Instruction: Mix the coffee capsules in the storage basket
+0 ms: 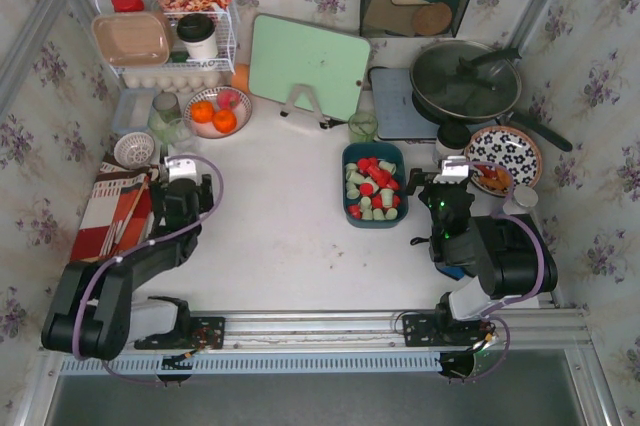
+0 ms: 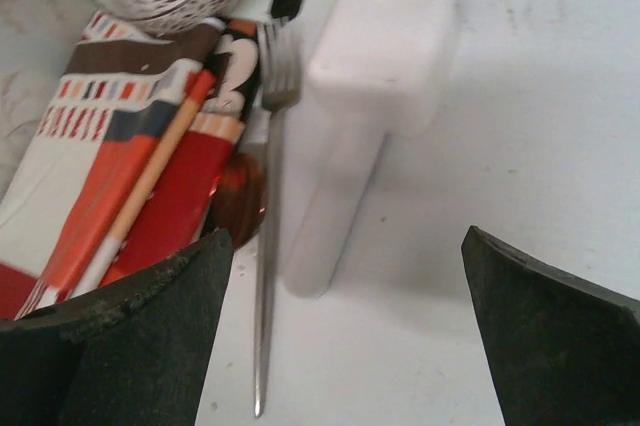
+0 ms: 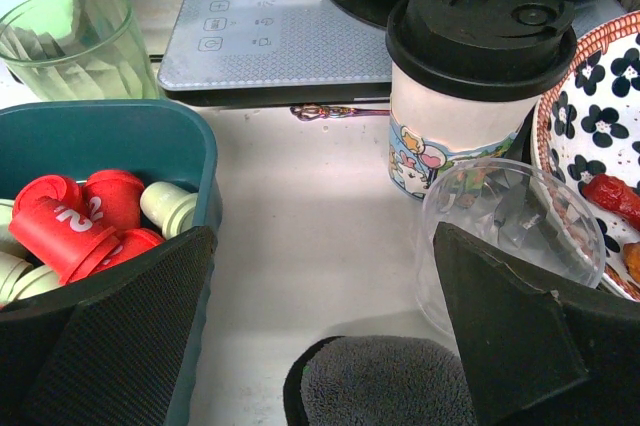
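The dark teal storage basket (image 1: 374,184) sits at the table's centre right, full of red and pale green coffee capsules (image 1: 372,188). In the right wrist view its right wall (image 3: 205,171) shows with red and pale green capsules (image 3: 95,216) inside. My right gripper (image 1: 428,208) is open and empty, low beside the basket's right side; it also shows in the right wrist view (image 3: 325,331). My left gripper (image 1: 183,186) is open and empty at the left, over bare table beside a fork (image 2: 265,246); it also shows in the left wrist view (image 2: 345,331).
A lidded paper cup (image 3: 470,76), a clear plastic cup (image 3: 510,236), a flowered plate (image 1: 503,156) and a grey cloth (image 3: 385,381) crowd the right gripper. A green glass (image 3: 75,41) and induction hob (image 3: 290,26) lie behind. A striped cloth (image 2: 120,146) and white block (image 2: 360,106) lie by the left gripper.
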Tool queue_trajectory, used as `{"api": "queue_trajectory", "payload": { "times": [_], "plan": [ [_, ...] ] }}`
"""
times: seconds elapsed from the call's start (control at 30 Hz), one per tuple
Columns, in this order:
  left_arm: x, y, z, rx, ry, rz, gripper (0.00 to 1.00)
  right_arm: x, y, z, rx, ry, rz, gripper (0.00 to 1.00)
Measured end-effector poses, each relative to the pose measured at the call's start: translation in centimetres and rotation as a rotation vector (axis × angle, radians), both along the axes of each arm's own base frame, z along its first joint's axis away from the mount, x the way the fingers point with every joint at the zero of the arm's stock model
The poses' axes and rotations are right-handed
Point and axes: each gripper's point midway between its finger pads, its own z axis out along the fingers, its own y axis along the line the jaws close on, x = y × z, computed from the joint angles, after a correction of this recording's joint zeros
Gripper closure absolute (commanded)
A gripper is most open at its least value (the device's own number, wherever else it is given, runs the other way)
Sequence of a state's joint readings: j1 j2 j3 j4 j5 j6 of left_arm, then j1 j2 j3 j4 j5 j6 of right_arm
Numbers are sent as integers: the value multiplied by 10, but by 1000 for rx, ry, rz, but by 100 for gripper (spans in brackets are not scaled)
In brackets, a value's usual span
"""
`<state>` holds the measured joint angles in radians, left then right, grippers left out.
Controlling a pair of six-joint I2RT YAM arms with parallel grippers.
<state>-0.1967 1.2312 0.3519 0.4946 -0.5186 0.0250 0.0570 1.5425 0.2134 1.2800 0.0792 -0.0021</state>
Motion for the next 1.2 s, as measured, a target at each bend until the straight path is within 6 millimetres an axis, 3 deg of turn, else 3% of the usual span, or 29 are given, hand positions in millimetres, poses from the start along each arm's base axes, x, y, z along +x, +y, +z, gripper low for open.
{"api": "queue_trajectory", "payload": {
  "times": [0.13,0.27,0.33,0.43,0.5,0.57,0.67,1.2],
  "plan": [
    [16,-13,-9,-1,-23,-104,0,0,0,0,0,0,0,0],
    [11,-16,-49,-30,5,-166,1,0,0,0,0,1,0,0],
    [19,-16,-40,-30,-25,-180,0,0,0,0,0,1,0,0],
    [48,-20,-17,-69,-74,-212,0,0,0,0,0,1,0,0],
    [61,-8,-5,-105,-106,-192,0,0,0,0,0,1,0,0],
    [60,-5,-8,-125,-89,-180,0,0,0,0,0,1,0,0],
    [55,-16,-19,-151,-40,-227,0,0,0,0,0,2,0,0],
    [51,-18,-26,-165,-8,-235,0,0,0,0,0,2,0,0]
  ]
}}
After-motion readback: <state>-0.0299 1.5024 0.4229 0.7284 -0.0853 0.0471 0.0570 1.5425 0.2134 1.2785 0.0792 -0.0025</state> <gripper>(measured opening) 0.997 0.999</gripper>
